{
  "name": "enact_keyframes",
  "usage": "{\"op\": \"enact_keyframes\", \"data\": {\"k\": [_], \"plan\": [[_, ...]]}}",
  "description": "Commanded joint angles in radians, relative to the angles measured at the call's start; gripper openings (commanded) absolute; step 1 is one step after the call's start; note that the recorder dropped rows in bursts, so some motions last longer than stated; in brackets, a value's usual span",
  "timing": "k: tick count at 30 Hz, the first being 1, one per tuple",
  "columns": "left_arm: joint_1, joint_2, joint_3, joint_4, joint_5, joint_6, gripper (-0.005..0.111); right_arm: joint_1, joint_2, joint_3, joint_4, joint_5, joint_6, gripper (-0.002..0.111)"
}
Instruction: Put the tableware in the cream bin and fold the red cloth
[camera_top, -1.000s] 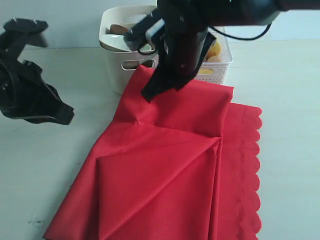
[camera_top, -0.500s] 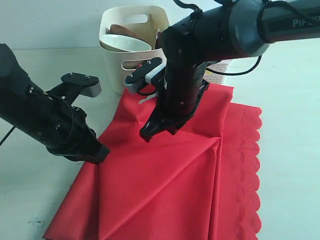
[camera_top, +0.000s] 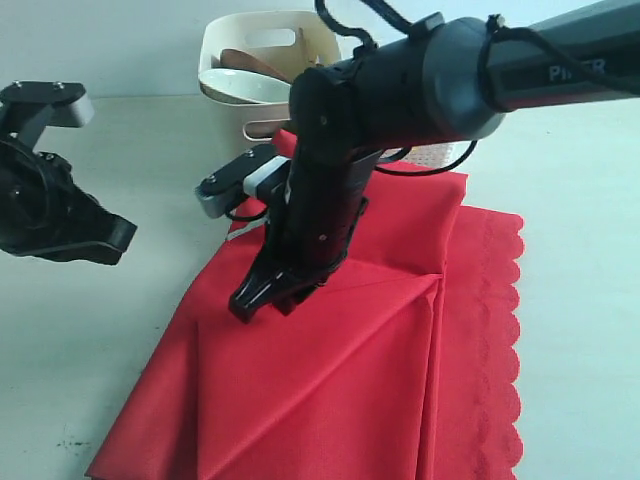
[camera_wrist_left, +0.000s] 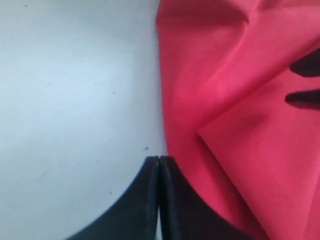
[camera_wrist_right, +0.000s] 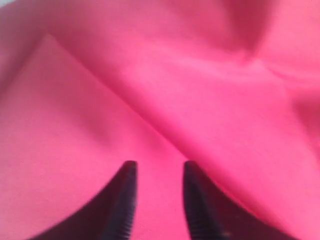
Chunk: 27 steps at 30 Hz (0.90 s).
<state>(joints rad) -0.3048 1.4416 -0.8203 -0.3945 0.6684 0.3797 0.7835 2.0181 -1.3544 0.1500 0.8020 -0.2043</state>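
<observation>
Creased red cloth (camera_top: 330, 390) (scalloped, perhaps lacy)

My right arm (camera_top: 400, 90) is a thick, glossy dark-grey tube. It has white lettering (camera_top: 575, 72) on the upper link and thin black cables (camera_top: 335, 28) looping above the joint. A silver-grey block (camera_top: 235, 180) sits at its wrist. My left arm (camera_top: 40, 200) is matte black, with a grey cap (camera_top: 50, 100) on top. Both pairs of jaws are black and tapered, and the right pair shows ribbed edges.
</observation>
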Motion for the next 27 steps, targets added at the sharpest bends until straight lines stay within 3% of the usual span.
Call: {"op": "enact_keyframes", "data": {"k": [1,5,10,12,17,19,27], "plan": [[0.036,-0.054,0.025,0.021,0.043,-0.020,0.002,0.050,0.015,0.001,0.012,-0.046,-0.080,0.058],[0.048,-0.080,0.053,0.024,0.048,-0.020,0.002,0.053,0.062,0.001,0.010,-0.037,-0.128,0.066],[0.050,-0.084,0.067,0.026,0.044,-0.020,0.002,0.053,0.089,0.001,-0.021,0.018,-0.144,0.065],[0.050,-0.084,0.067,0.026,0.044,-0.020,0.002,0.053,0.087,0.001,-0.019,0.050,-0.162,0.057],[0.050,-0.084,0.067,0.026,0.044,-0.018,0.002,0.053,0.068,0.001,-0.030,0.124,-0.162,0.013],[0.050,-0.084,0.067,0.026,0.044,-0.018,0.002,0.053,0.035,0.005,-0.028,0.130,-0.151,0.000],[0.050,-0.084,0.067,0.021,0.044,-0.018,0.002,0.053,-0.201,0.091,-0.019,0.036,-0.138,0.000]]}}
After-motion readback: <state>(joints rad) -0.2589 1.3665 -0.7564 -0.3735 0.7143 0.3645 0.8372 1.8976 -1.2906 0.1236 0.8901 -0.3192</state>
